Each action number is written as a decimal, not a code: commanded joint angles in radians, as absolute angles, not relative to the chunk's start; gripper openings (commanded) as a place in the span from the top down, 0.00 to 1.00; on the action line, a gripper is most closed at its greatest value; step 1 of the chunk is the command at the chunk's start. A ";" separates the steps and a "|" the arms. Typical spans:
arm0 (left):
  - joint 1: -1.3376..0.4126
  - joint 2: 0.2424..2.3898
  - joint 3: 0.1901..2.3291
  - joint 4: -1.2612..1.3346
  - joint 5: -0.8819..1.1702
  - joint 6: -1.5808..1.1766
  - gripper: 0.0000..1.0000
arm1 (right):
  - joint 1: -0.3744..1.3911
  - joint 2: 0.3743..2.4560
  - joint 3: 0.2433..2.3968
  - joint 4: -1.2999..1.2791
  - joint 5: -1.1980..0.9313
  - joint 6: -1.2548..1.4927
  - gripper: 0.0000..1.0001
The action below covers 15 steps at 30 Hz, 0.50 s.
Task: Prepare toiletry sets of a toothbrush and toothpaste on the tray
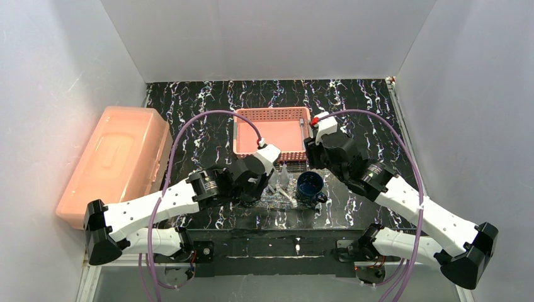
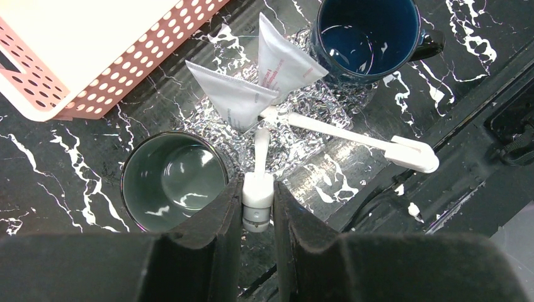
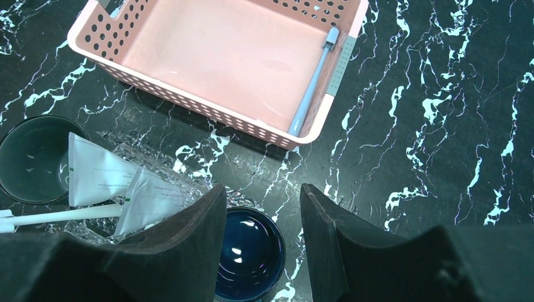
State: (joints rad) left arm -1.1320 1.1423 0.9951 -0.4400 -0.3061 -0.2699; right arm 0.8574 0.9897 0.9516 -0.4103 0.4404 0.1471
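L gripper [image 2: 257,194] clamped on toothbrush [image 2: 261,151], its tip reaching onto tray [image 2: 302,165] by 2 toothpaste tubes [image 2: 236,97]; 2nd white brush [image 2: 352,135] lies across tray's right side. R gripper [image 3: 261,189] agape, empty, above blue mug [image 3: 249,251].

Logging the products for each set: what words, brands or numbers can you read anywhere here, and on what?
Nothing is legible.
Toothpaste tube by the blue mug: red print, too blurred to read.
Other toothpaste tube: faint print, too small to read.
Blue toothbrush in the pink basket and the robot arms' black joints: small print, too small to read.
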 commanded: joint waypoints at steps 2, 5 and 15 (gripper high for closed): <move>-1.137 1.151 0.986 -0.407 -0.325 -0.282 1.00 | 0.854 0.966 0.955 -0.373 0.444 0.143 0.45; -1.137 1.158 0.985 -0.402 -0.319 -0.285 1.00 | 0.855 0.966 0.954 -0.372 0.444 0.143 0.45; -1.137 1.166 0.974 -0.398 -0.315 -0.285 1.00 | 0.854 0.964 0.937 -0.363 0.444 0.144 0.43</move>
State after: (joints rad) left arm -1.1320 1.1690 0.9878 -0.4042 -0.3035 -0.2733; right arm 0.8577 0.9874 0.9504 -0.4095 0.4408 0.1471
